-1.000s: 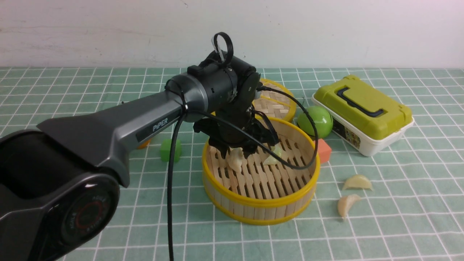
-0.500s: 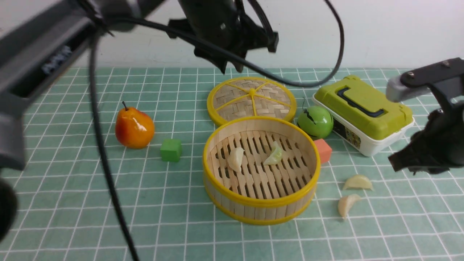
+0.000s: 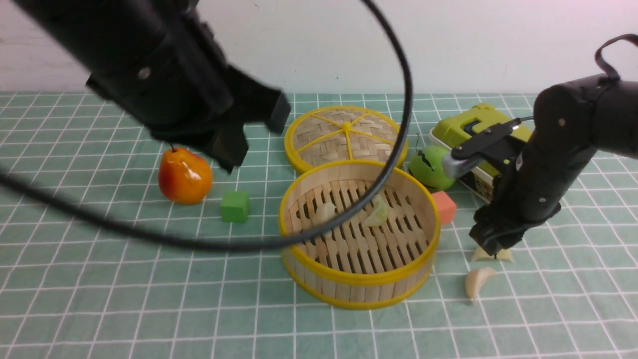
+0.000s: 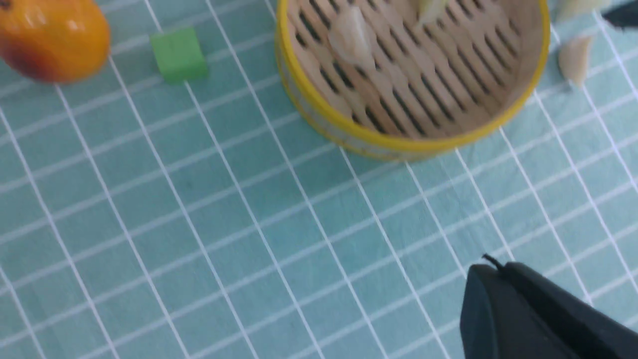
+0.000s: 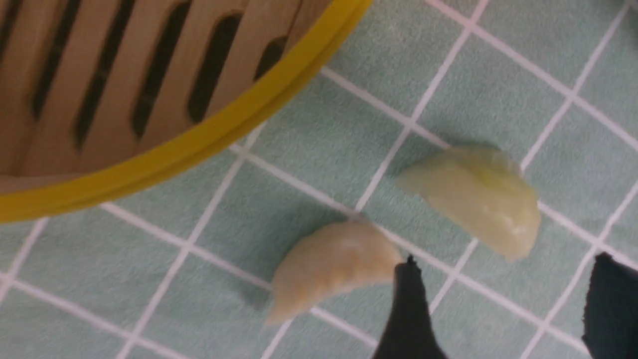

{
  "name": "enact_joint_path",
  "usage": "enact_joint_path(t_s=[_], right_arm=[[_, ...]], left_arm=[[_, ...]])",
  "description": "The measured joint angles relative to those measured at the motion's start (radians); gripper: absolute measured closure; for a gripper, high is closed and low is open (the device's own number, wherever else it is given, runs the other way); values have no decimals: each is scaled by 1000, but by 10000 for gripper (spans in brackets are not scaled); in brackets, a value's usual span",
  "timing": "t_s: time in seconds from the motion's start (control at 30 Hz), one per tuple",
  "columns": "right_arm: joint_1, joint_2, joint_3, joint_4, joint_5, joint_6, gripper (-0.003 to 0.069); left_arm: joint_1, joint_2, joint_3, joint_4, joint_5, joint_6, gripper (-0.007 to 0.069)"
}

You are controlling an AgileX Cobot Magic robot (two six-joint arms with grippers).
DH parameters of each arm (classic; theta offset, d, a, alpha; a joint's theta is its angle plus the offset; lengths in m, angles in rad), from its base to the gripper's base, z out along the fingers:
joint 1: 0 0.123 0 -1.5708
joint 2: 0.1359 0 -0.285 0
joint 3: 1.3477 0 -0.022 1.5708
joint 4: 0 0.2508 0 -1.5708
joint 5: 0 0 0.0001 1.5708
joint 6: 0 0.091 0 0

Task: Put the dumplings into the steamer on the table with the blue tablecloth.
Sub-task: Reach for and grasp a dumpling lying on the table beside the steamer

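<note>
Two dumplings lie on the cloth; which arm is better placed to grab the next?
Right. The right tool, open, hovers just over the two dumplings beside the steamer; the left tool is shut and raised across the steamer from them.

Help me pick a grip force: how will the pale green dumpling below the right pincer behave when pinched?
The pale green dumpling looks glossy, so it may slip from the right pincer if squeezed across its curved back. Its moulded edge holds its shape, suggesting stiff plastic, probably light. Lying on its side on the cloth, it seems unlikely to roll.
</note>
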Motion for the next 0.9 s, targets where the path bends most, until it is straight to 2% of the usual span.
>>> enact_joint_path(t_s=[0.13, 0.3, 0.43, 0.53, 0.57, 0.73, 0.9], right_arm=[[0, 60, -2, -52, -59, -30, 159], [0, 113, -2, -113, -96, -35, 168], [0, 126, -4, -127, -108, -35, 242], [0, 128, -7, -131, -106, -35, 344], [0, 128, -10, -132, -104, -35, 420], [0, 128, -18, -141, -62, -31, 426], [15, 64, -74, -117, 13, 53, 426]], left_arm=[[0, -121, 185, -56, -28, 21, 638], [0, -193, 301, -63, -57, 27, 638], [0, -204, 319, -65, -62, 27, 638], [0, -204, 320, -65, -66, 27, 638], [0, -204, 320, -65, -68, 27, 638], [0, -204, 320, -65, -69, 27, 638], [0, -243, 344, -62, -72, 30, 638]])
